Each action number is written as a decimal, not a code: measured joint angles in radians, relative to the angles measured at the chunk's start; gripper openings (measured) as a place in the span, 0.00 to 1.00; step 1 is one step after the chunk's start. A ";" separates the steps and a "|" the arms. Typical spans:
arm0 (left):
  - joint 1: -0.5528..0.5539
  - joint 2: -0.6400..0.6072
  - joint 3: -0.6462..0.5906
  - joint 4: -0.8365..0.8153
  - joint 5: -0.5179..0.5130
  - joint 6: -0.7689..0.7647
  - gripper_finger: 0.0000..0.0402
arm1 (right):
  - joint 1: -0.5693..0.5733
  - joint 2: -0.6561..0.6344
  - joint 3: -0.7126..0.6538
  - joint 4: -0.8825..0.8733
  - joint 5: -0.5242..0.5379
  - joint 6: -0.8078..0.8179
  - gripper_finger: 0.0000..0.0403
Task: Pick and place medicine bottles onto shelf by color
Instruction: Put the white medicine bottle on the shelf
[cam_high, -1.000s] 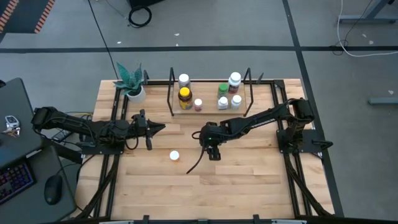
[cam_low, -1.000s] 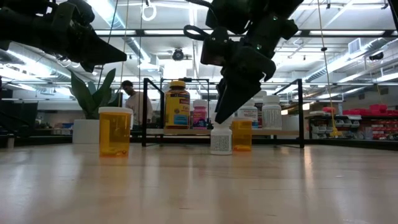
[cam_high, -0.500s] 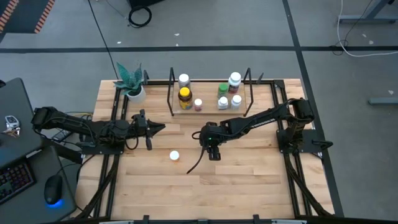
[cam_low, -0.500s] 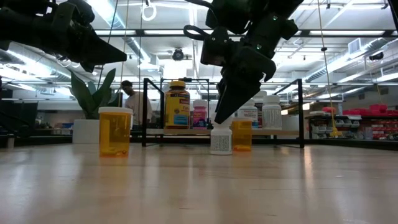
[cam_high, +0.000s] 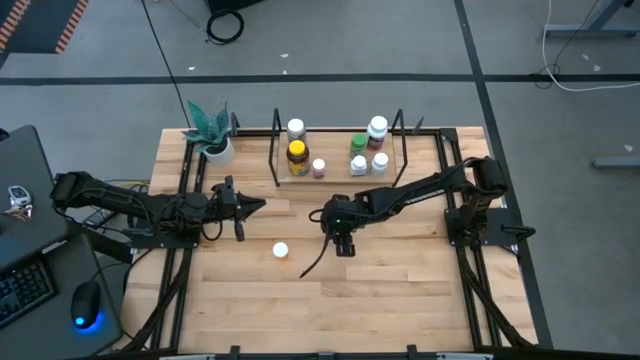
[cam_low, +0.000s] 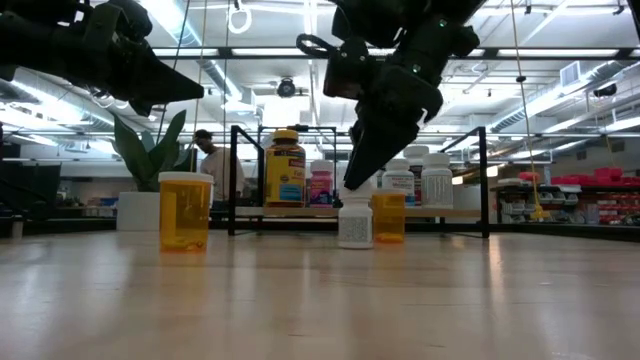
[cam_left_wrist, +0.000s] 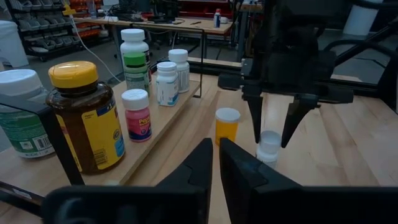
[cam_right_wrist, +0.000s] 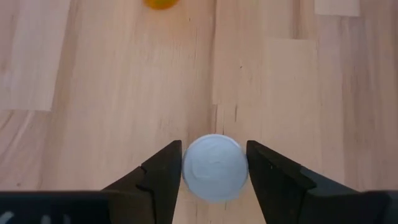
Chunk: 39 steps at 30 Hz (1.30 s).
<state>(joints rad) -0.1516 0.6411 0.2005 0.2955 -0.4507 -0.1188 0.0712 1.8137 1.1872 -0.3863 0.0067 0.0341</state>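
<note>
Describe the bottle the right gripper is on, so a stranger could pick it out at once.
Start at the black-framed shelf at the table's far edge, then come forward to the bare wood in front of it, under the right gripper. The small white round bottle with a white cap stands there, pinched at the cap. Its nearest neighbour, an orange bottle with a white cap, stands free, and every other bottle but one sits on the shelf.

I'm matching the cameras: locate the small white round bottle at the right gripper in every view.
High: hidden under the dark right gripper, mid-table.
Low: small white round bottle, centre.
Left wrist: right of centre.
Right wrist: bottom centre.
Landmark: the right gripper's fingers flanking it.
</note>
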 joint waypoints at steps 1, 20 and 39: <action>0.000 0.000 0.000 0.000 0.000 0.000 0.09 | -0.002 -0.003 0.005 -0.012 0.000 0.000 0.47; 0.000 0.000 0.000 0.000 0.000 0.000 0.09 | -0.027 -0.038 0.036 -0.037 -0.001 -0.012 0.47; 0.000 0.000 0.000 0.000 0.000 0.000 0.09 | -0.032 -0.048 0.008 0.027 0.000 0.015 0.67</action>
<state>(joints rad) -0.1516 0.6407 0.2005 0.2958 -0.4507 -0.1192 0.0389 1.7662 1.1953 -0.3590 0.0071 0.0496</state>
